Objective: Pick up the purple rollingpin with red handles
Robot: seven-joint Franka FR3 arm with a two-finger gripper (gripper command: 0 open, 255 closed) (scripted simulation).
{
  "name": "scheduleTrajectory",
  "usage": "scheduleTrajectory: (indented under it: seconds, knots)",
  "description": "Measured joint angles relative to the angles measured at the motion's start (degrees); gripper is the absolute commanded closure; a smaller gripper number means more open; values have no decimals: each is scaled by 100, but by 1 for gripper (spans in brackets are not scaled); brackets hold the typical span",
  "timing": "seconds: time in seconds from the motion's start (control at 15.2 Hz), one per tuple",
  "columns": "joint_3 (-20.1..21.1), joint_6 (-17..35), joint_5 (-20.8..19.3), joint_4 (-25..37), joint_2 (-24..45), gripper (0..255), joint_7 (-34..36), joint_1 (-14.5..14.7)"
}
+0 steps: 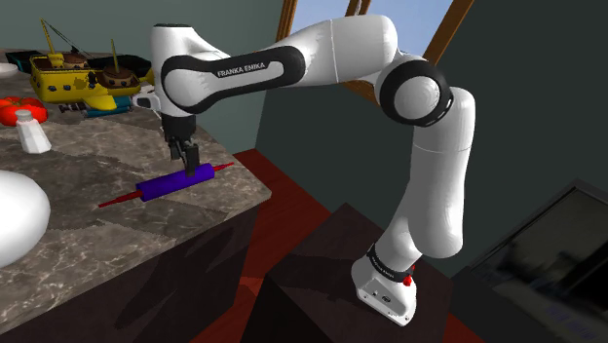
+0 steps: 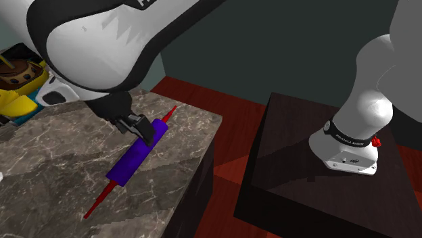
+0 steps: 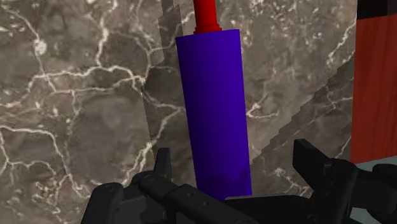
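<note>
A brown marble counter (image 1: pixel 146 234) with white veins ran along the shoulder view's left. At its far end stood a yellow toy boat (image 1: pixel 73 78) with brown pieces on deck. Nearer than the boat sat a white shaker (image 1: pixel 32 133) with a whitish-grey cap, and a white rounded thing (image 1: pixel 15 219) lay at that view's left edge. Past the counter's edge lay a red floor (image 1: pixel 292 190). A dark green wall (image 1: pixel 526 58) rose behind, crossed by brown window frames (image 1: pixel 288 24). A dark screen (image 1: pixel 555 253) showed at lower right
</note>
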Motion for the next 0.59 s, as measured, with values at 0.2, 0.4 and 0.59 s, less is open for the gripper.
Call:
scheduleTrajectory:
  seconds: [0.2,0.4,0.59]
  knots:
    - [-1,181,-16,-83,101,0,-17,7]
    - [-7,362,-28,-166,201,0,-19,11]
    - [-8,396,-31,-177,217,255,-22,10]
